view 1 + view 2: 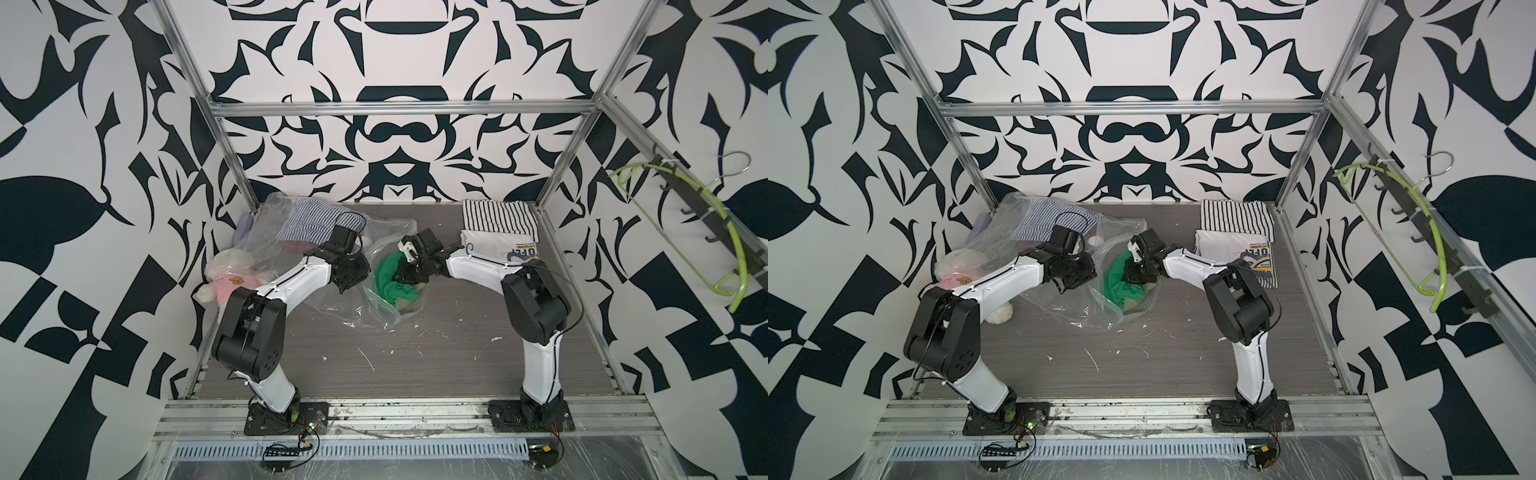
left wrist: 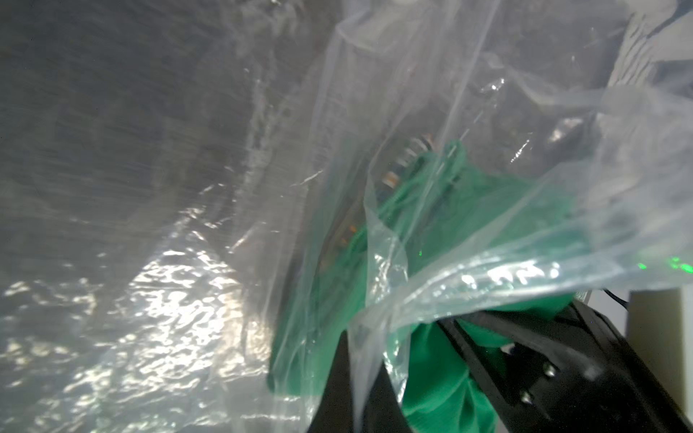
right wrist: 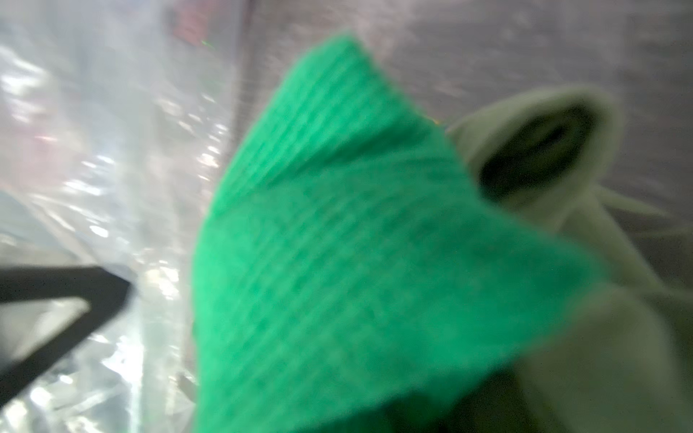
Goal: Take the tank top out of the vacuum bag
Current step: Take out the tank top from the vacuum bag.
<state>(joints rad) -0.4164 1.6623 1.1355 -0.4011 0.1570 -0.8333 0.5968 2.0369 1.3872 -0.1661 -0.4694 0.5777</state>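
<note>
- Right fingers [image 1: 404, 276]: closed tight on a bunch of the green tank top [image 1: 388, 275]. They reach into the bag's open mouth from the right side. In the right wrist view the ribbed green cloth [image 3: 356, 243] fills most of the frame and is out of focus.
- Left fingers [image 1: 345, 286]: fully closed, pointing down at the left side of the bag's mouth. In the left wrist view the clear film [image 2: 468, 277] gathers at them, so they appear to pinch a fold of it.
- Tank top: crumpled and lying inside the mouth of the vacuum bag [image 1: 332, 309], near the counter's middle and between the two arms. Part of it is lifted at the right fingers.
- A pale yellowish cloth [image 1: 405, 306] lies under and beside the tank top, also within the mouth.
- Vacuum bag: large, clear and crinkled, spread from the far left corner towards the centre. Its clear zip-seal edge [image 1: 388, 309] is open and curves around the tank top.
- A round white valve cap [image 1: 1096, 241] shows in a top view, just beyond the left wrist.
- A blue-striped garment [image 1: 307, 222] sits in the bag's far end.
- Counter [image 1: 415, 361]: grey wood grain with white flecks.
- A white plush toy in a pink shirt [image 1: 226, 276] lies at the left edge, touching the bag.
- A folded black-and-white striped garment [image 1: 498, 218] and a white printed shirt [image 1: 492, 246] lie at the far right, apart from the bag.
</note>
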